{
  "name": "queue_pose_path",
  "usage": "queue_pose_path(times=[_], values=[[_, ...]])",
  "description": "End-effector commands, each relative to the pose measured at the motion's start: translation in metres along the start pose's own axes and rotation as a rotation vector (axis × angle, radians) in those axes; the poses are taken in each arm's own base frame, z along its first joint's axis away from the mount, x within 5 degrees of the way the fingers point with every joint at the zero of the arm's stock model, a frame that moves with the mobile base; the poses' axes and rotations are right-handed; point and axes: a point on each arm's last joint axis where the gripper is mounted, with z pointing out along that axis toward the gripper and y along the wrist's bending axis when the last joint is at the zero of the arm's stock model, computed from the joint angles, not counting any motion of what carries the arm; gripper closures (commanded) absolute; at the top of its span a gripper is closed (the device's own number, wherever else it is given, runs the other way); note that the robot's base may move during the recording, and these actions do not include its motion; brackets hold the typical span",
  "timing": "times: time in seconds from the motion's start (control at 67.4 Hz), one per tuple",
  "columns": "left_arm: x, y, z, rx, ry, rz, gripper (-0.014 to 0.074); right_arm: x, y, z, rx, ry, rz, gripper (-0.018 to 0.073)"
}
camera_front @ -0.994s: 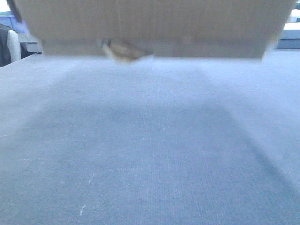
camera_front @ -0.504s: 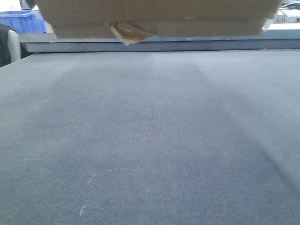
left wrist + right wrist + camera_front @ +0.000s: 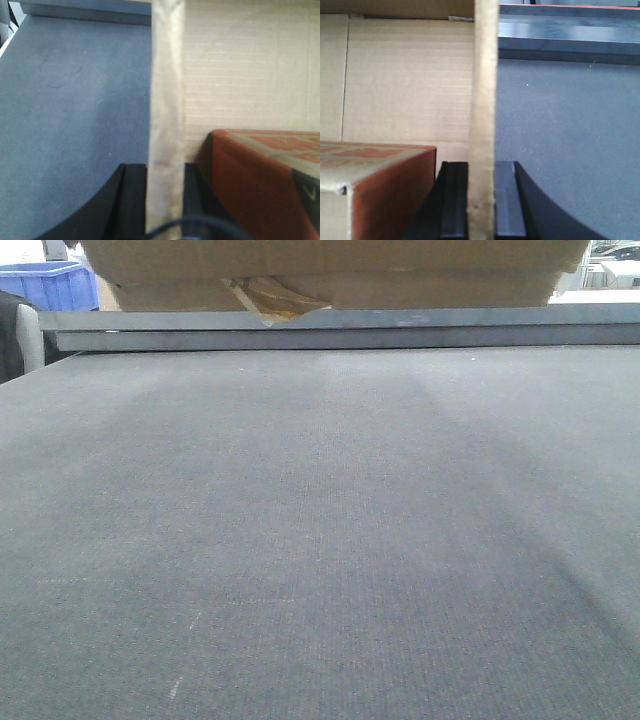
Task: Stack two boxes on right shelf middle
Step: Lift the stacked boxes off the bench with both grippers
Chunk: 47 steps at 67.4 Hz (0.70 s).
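Note:
A flat tan cardboard box (image 3: 330,265) with a torn, peeling tape strip (image 3: 272,300) hangs at the top of the front view, above the grey carpeted surface (image 3: 320,540). My left gripper (image 3: 165,172) is shut on the box's left wall edge (image 3: 167,75). My right gripper (image 3: 481,170) is shut on its right wall edge (image 3: 485,75). The box is open and a red-brown printed carton (image 3: 260,175) lies inside; it also shows in the right wrist view (image 3: 375,185). The tall box and the steel shelf are out of view.
A dark grey rail (image 3: 350,328) runs along the far edge of the carpeted surface. A blue plastic bin (image 3: 50,285) stands at the back left. A dark object with a pale edge (image 3: 20,335) is at the far left.
The held box has risen in the front view and come into focus. The grey rail and the blue bin behind it have come into sight.

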Motion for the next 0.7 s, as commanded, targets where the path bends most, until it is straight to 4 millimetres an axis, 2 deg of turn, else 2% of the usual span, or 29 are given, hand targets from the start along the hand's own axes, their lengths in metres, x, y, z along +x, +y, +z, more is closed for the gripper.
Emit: queue_pose_path(times=[0.0,0.683], values=[[-0.0117,0.0063,-0.0096,0.002,-0.081,-0.019,0.0708,-0.0111,-0.003,-0.0111,-0.012,-0.088,0.0,0.0713],[-0.0121,0.0085,-0.0096,-0.023,-0.086,-0.006,0.0708,-0.0111,-0.003,-0.0111,-0.012,-0.088,0.0,0.0713]])
